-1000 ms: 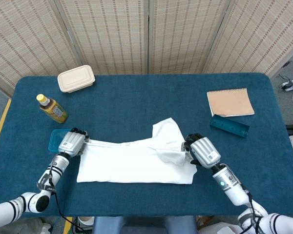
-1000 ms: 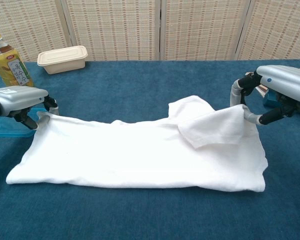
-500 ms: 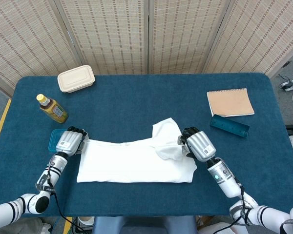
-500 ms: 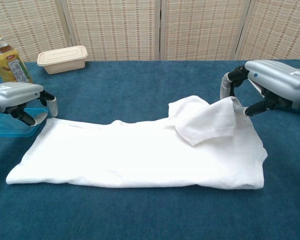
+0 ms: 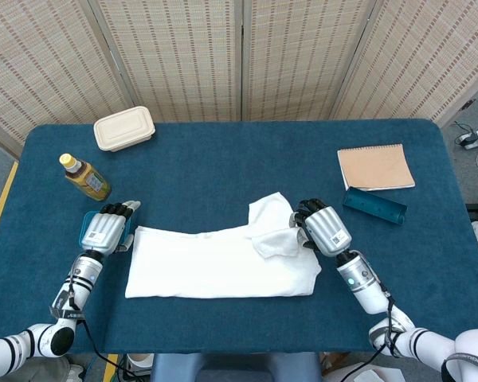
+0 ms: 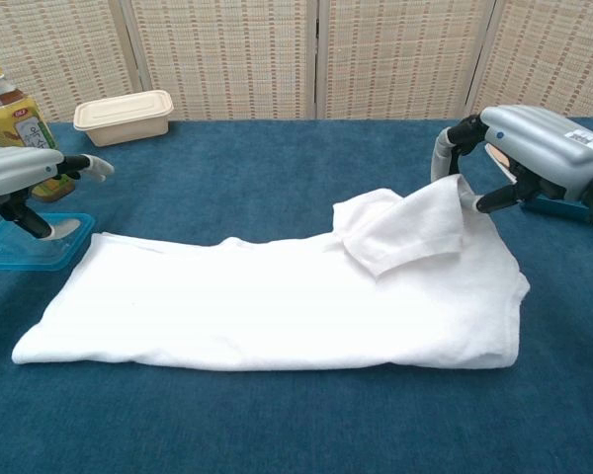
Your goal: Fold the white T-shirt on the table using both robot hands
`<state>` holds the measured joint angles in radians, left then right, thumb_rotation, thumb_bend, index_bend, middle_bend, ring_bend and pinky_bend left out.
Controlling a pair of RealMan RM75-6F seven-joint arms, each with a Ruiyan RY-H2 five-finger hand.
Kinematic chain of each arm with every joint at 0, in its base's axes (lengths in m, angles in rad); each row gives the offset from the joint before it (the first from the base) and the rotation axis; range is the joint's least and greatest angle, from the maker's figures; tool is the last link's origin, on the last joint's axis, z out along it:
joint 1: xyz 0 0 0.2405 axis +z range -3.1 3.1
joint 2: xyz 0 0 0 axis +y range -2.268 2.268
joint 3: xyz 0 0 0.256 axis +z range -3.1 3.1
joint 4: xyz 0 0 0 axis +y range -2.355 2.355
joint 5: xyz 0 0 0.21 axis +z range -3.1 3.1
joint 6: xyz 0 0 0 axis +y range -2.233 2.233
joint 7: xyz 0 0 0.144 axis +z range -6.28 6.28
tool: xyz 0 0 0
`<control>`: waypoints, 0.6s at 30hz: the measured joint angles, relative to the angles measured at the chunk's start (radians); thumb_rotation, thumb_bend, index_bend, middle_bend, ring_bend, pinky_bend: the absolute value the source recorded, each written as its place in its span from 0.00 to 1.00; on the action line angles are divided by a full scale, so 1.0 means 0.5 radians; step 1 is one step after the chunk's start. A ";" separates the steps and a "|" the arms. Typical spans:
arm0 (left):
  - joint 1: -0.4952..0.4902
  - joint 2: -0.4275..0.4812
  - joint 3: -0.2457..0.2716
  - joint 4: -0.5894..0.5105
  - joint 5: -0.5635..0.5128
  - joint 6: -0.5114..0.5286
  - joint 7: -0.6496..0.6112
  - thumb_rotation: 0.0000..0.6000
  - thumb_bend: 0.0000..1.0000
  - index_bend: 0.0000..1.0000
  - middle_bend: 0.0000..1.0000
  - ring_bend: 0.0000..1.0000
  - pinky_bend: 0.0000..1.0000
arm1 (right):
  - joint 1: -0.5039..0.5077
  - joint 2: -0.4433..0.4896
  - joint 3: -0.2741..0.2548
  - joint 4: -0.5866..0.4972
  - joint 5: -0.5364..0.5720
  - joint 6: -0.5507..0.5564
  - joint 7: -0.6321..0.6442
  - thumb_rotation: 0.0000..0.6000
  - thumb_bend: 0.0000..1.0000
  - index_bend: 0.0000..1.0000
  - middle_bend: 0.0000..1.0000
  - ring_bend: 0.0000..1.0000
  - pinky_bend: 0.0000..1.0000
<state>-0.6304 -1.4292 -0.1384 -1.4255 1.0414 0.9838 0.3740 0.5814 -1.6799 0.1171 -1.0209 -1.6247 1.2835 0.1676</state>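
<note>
While right hand (image 6: 514, 158) pinches a sleeve over the white T-shirt (image 5: 223, 259), left hand (image 5: 107, 227) beside it hangs spread, empty; fold approx. half done, w/ more folds left.

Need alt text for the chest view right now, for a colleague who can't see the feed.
A white T-shirt lies partly folded on a blue table, its right sleeve flap pinched and raised by the right robot hand. The left robot hand hovers open above a teal tray, off the shirt. A tea bottle and beige lunch box stand behind.
</note>
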 measured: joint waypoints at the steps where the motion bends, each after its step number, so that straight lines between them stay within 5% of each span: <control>1: 0.004 0.005 0.000 -0.007 -0.002 0.005 -0.001 1.00 0.44 0.04 0.13 0.13 0.11 | 0.007 -0.012 0.002 0.027 0.002 -0.001 0.011 1.00 0.51 0.88 0.56 0.30 0.29; 18: 0.072 0.069 0.023 -0.117 -0.015 0.075 -0.024 1.00 0.44 0.03 0.11 0.11 0.10 | 0.116 -0.320 -0.023 0.585 0.081 -0.181 0.201 1.00 0.51 0.88 0.56 0.30 0.29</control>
<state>-0.5943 -1.3946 -0.1270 -1.4838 1.0342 1.0212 0.3618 0.6396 -1.8402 0.1057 -0.7283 -1.5844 1.1931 0.2679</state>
